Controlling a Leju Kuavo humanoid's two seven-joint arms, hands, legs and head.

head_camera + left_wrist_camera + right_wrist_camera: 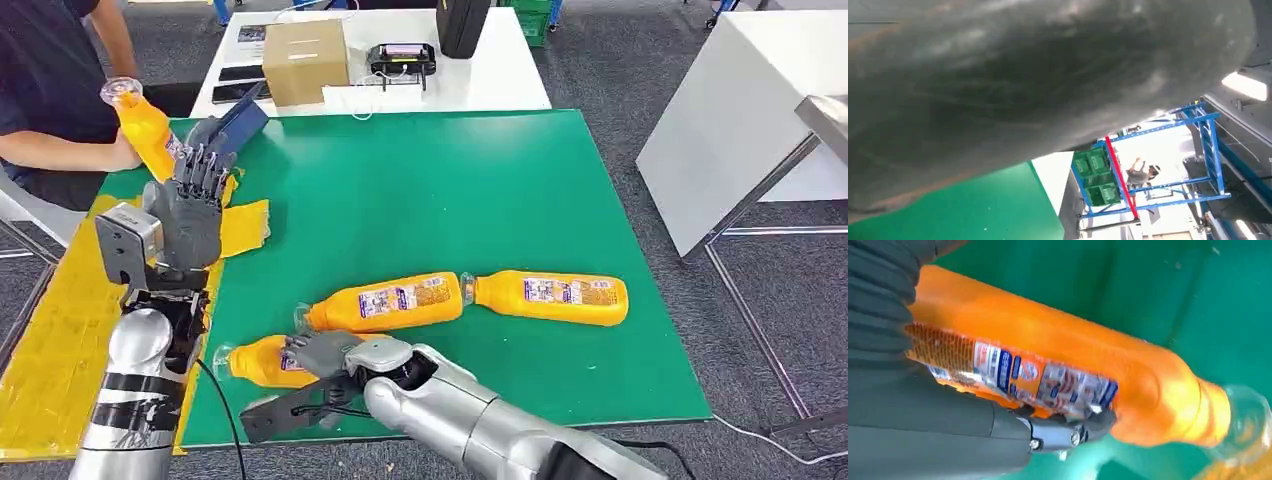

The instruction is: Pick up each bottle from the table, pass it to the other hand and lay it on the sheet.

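I have the right robot hand [325, 352] open over the nearest orange bottle [262, 362], which lies on the green tabletop [450, 190] with its clear cap toward the yellow sheet [50, 350]. Two more bottles [385, 301] [550, 297] lie end to end just beyond it, long axes running the same way across the tabletop. My left robot hand [190, 205] is raised over the yellow sheet, fingers apart, holding nothing. Beyond it, a person's hand [125, 152] holds a fourth bottle [145, 128], cap up.

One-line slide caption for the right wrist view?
Right hand open over an orange bottle lying on the green mat.
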